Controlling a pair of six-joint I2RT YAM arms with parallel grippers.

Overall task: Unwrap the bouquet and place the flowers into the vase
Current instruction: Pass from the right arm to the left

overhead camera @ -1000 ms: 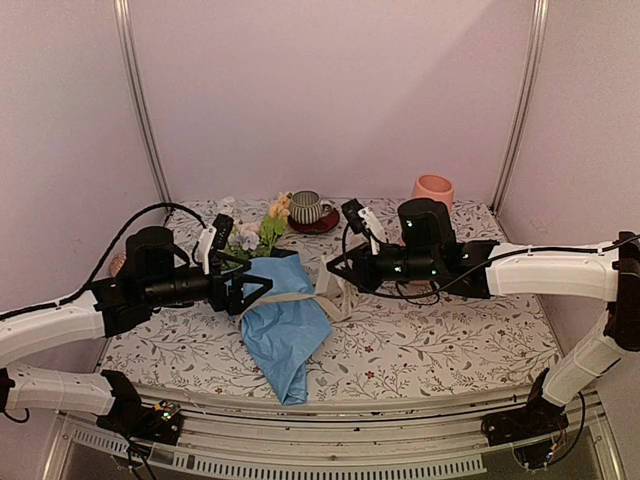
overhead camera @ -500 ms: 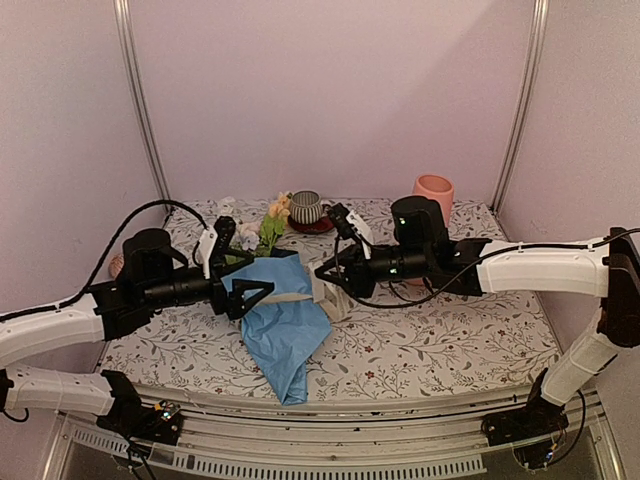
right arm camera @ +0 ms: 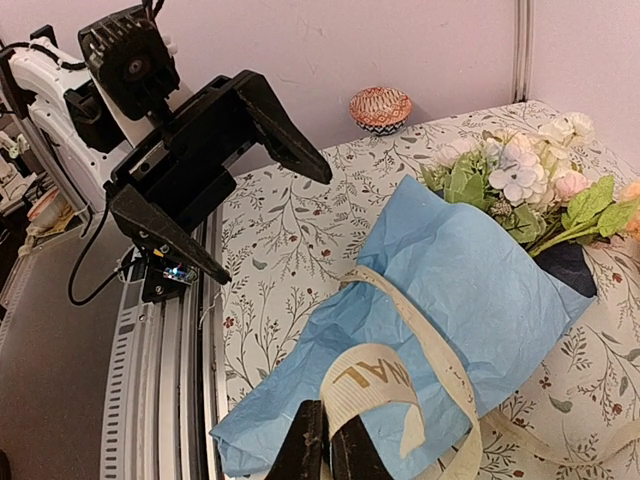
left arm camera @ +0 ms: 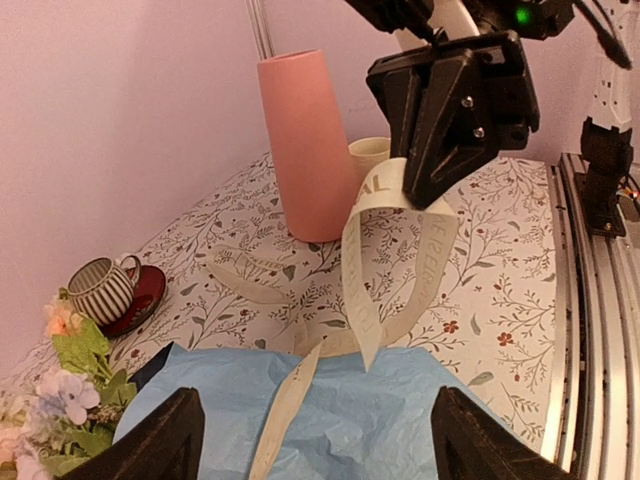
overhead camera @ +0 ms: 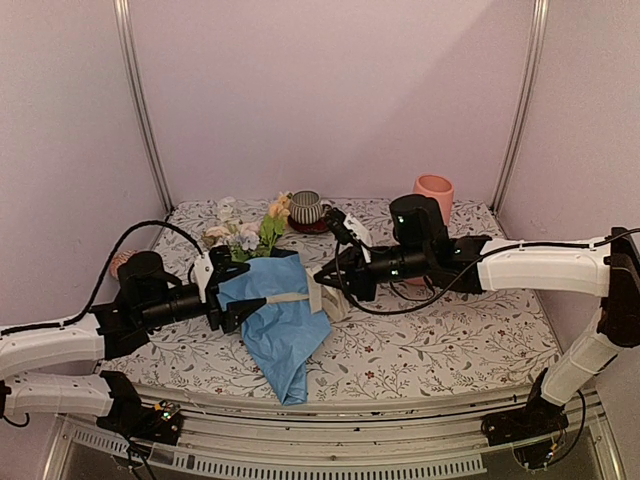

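**Top view:** vs a sec ago, the left arm has barely moved. The left claw (overhead camera: pixel 238 312) still sits over the left part of the blue paper (overhead camera: pixel 285 335), spread wide and holding nothing. The right claw (overhead camera: pixel 322 274) has come in from the right and is pressed together on the cream ribbon (overhead camera: pixel 300 298). The bouquet (overhead camera: pixel 275 300) lies centre-left on the tabletop (overhead camera: pixel 440 340), not yet unwrapped, w/ the flowers (overhead camera: pixel 240 235) poking out at the far end. The vase (overhead camera: pixel 433 190) stands upright at the back right, well apart, nothing in it. We judge the ribbon job has passed to the right claw. Untying is the step in hand, so it's early in the task.

**Left wrist view:** the right claw pinches a ribbon loop lifted above the paper, strands hanging down to the wrap. Our own fingers (left arm camera: pixel 165 440) sit far apart in the bottom corners. The ribbon is printed: "AL" shows by the pinch. There are more letters down one strand, but we can't read them w/ confidence.

**Right wrist view:** the right claw's tips are closed on the loop, where "NAL" is readable. The left claw is opposite, jaws apart, clear of the paper. No brand name readable, and we can't make out a tag.
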